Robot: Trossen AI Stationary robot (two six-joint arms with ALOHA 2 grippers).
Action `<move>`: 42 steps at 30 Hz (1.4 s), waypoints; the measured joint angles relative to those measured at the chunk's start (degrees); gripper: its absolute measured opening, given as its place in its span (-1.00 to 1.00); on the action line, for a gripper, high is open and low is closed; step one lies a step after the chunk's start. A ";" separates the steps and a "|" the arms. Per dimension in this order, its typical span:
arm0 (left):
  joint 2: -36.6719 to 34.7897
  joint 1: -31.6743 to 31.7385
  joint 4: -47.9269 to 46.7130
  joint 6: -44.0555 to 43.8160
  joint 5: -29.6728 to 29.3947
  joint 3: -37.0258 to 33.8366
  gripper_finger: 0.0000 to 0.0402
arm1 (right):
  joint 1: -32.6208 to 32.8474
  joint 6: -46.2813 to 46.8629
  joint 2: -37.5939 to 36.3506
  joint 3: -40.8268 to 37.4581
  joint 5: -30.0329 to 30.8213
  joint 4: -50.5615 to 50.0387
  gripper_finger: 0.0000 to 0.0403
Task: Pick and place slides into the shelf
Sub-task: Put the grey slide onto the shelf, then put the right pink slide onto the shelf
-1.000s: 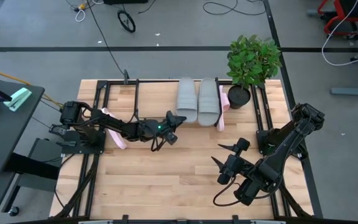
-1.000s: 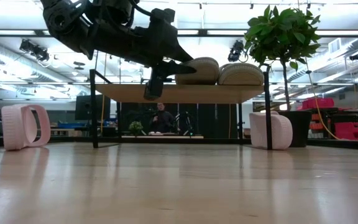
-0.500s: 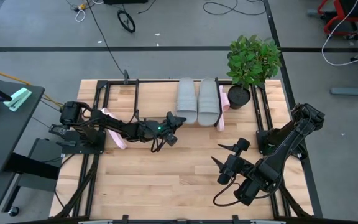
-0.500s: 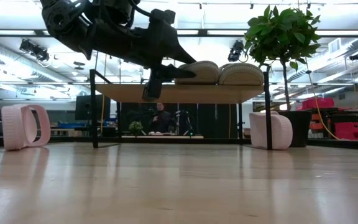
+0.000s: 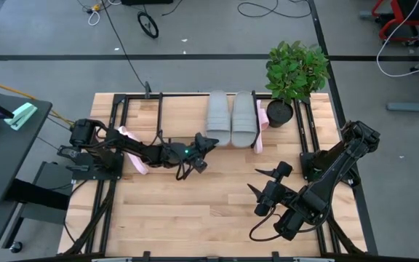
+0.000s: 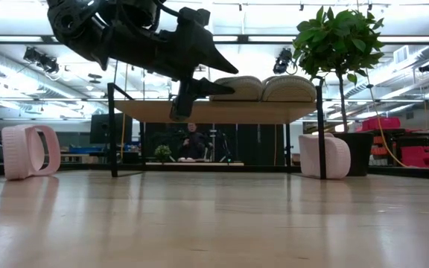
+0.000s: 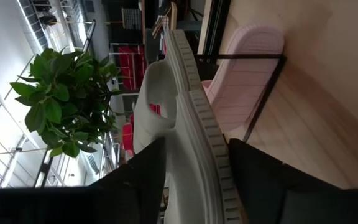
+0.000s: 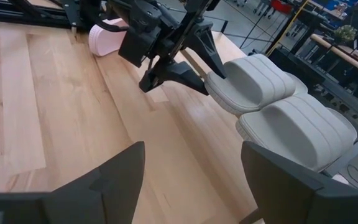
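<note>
Grey slides (image 5: pixel 230 118) side by side (lengthwise front-to-back), shelf (image 5: pixel 180 106)

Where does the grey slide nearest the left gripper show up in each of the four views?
High view: grey slide on the shelf, left of its twin.
Low view: grey slide atop the shelf board, beside the left gripper.
Left wrist view: its ribbed sole fills the centre.
Right wrist view: the farther grey slide.
Shared landmark: its twin.

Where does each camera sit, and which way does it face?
High: overhead, facing down; both arms, shelf.
Low: table height, facing the room; left claw open at grey slides.
Left wrist: faces grey slides, pink slide.
Right wrist: faces left claw; right claw open.
All share the grey slides.
</note>
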 joint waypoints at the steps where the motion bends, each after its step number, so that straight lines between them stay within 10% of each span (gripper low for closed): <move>1: 0.00 -0.03 -0.02 0.04 -0.04 0.00 -0.09 | 0.00 0.00 0.00 0.00 0.00 0.00 0.35; 22: 0.00 -4.26 0.00 0.04 -6.94 0.00 0.10 | 1.01 0.74 -0.25 0.02 -3.61 -3.61 0.35; 32: -3.76 -8.39 0.90 -6.23 -17.48 0.02 0.04 | 9.74 37.03 -2.68 0.01 -6.09 -29.16 0.30; 42: -8.42 -13.54 -1.17 -15.96 -20.17 0.00 0.01 | 17.06 59.09 -2.67 -11.57 -10.67 -28.52 0.29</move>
